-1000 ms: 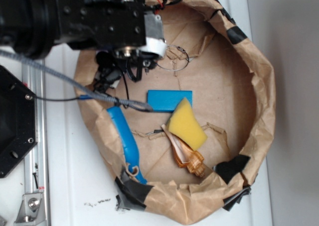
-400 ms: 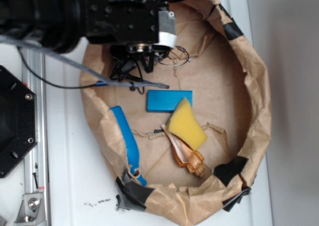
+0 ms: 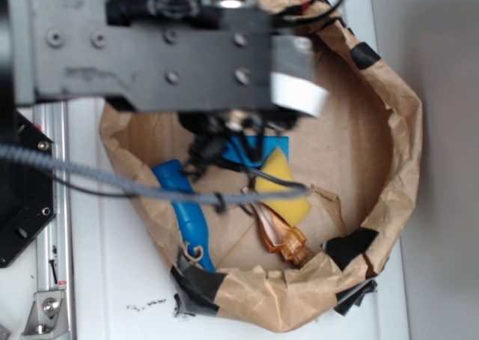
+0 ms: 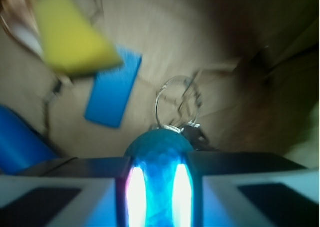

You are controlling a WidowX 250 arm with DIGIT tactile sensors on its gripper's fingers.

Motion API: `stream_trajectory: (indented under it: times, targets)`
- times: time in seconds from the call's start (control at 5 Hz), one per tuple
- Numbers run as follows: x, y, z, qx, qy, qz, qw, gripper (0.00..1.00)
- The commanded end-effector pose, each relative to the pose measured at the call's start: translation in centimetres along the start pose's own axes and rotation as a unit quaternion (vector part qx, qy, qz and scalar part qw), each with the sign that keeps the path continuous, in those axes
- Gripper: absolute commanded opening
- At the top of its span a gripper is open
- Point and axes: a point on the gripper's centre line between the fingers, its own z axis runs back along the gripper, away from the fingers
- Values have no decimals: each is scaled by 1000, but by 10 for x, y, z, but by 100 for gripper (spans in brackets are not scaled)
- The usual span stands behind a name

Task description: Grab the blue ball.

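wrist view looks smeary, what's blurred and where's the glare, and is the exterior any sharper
Wrist view: the whole frame is motion-blurred, the yellow sponge and blue block soft-edged; two bright streaks of glare sit on the blue ball between the jaws, and the upper right falls into shadow. Exterior view: the arm is blurred, but the paper-lined basket stays fairly crisp.
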Motion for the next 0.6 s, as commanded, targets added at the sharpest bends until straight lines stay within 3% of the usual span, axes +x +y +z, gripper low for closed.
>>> stream_trajectory:
  times: [0.0, 0.2, 0.4]
  targets:
    - [25, -12, 25, -23, -25, 186, 982, 0]
    - [29, -13, 21, -66, -61, 276, 957, 0]
    - [28, -13, 16, -86, -48, 303, 948, 0]
